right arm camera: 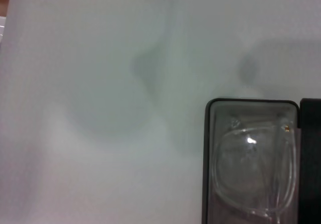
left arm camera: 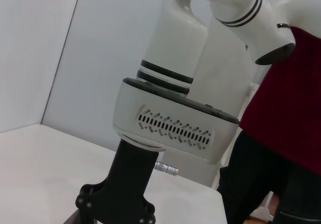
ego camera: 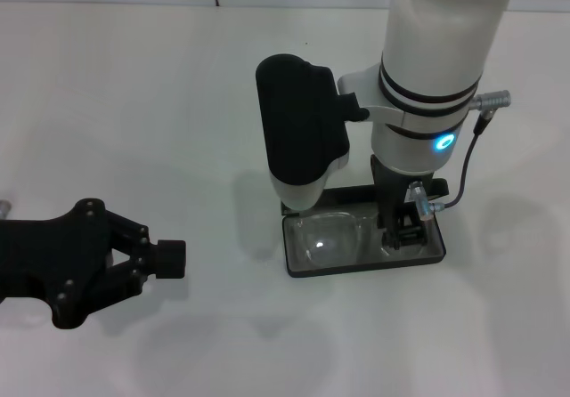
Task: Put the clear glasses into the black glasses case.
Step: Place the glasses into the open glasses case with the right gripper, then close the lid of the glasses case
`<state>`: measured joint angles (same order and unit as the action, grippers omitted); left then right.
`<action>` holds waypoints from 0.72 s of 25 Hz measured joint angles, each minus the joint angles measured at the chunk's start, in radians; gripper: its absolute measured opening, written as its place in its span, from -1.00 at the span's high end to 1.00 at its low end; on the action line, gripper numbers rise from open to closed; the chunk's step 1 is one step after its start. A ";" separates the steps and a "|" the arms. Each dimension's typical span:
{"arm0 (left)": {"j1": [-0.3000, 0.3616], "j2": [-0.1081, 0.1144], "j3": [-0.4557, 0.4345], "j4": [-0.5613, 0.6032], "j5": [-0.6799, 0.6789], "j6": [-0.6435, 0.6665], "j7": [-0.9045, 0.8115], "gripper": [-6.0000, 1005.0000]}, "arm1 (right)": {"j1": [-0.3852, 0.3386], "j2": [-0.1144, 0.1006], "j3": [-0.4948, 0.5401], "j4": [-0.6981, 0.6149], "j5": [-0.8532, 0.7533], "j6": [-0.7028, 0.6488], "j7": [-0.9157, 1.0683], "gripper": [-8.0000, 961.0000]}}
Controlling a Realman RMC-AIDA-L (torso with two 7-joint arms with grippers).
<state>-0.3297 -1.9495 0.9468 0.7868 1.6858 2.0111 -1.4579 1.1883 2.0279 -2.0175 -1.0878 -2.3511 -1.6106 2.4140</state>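
Two arms: one rests far off on the left, and one works over the box on the right.
Left gripper (ego camera: 174,259): it hangs high over the white table (ego camera: 134,103), well apart from the box. It holds nothing. Its claw is closed.
Table: it is white and bare around the box.
Black glasses case (ego camera: 307,271): it lies open and flat near the middle of the table, to the right of the left gripper. Its long side runs left to right in the head view. Its dark rim goes all the way around a grey inside.
Clear glasses (ego camera: 328,239): they are already lying inside the case, down in the tray. They are see-through, so they are hard to spot. They run the same way as the case, long side along long side. The right wrist view shows them (right arm camera: 251,176) tucked inside the rim of the case (right arm camera: 205,174).
Right gripper (ego camera: 403,232): it points straight down into the right end of the case. The glasses stretch away to the left of it. I cannot tell if its claw is gripping the glasses or has let go.
Nearer arm: the right one, by a lot. It is right on top of the case.
What matters next: I think the glasses are in place, so the right gripper must lift straight up and not drag them out.
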 joint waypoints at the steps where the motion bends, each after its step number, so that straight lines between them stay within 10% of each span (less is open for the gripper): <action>1: 0.000 0.000 0.000 0.000 0.000 0.000 0.000 0.92 | 0.000 0.000 0.002 -0.002 0.000 0.000 0.000 0.72; 12: 0.003 -0.001 -0.025 -0.003 -0.003 0.000 -0.007 0.92 | -0.089 0.000 0.046 -0.182 -0.022 -0.018 0.005 0.68; 18: -0.013 -0.008 -0.076 -0.003 -0.005 0.000 -0.065 0.92 | -0.295 -0.002 0.181 -0.520 -0.080 -0.066 0.004 0.68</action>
<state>-0.3423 -1.9571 0.8712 0.7838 1.6804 2.0115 -1.5233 0.8931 2.0259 -1.8369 -1.6081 -2.4312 -1.6767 2.4181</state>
